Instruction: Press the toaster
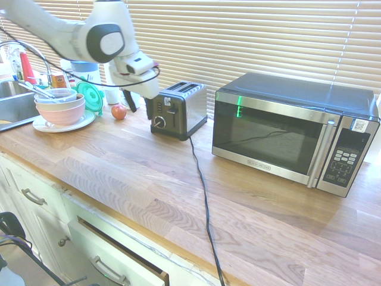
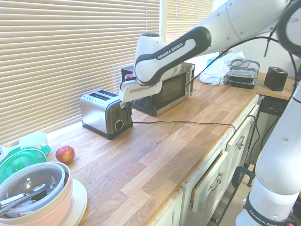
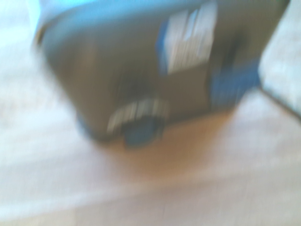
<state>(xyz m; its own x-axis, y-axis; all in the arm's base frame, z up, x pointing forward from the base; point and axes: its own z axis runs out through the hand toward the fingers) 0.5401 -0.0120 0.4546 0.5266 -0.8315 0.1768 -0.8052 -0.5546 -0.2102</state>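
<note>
One long wooden counter point(image 1: 119, 173) under slatted blinds point(image 1: 238, 42) bears the toaster point(image 1: 178, 110)

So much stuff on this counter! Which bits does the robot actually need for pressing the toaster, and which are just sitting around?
Part of the job:
- toaster, with the lever on its dark front
- gripper, fingers open, close by the toaster's front end

Just lying about:
- microwave
- apple
- stacked bowls on a plate
- green lid
- sink
</note>
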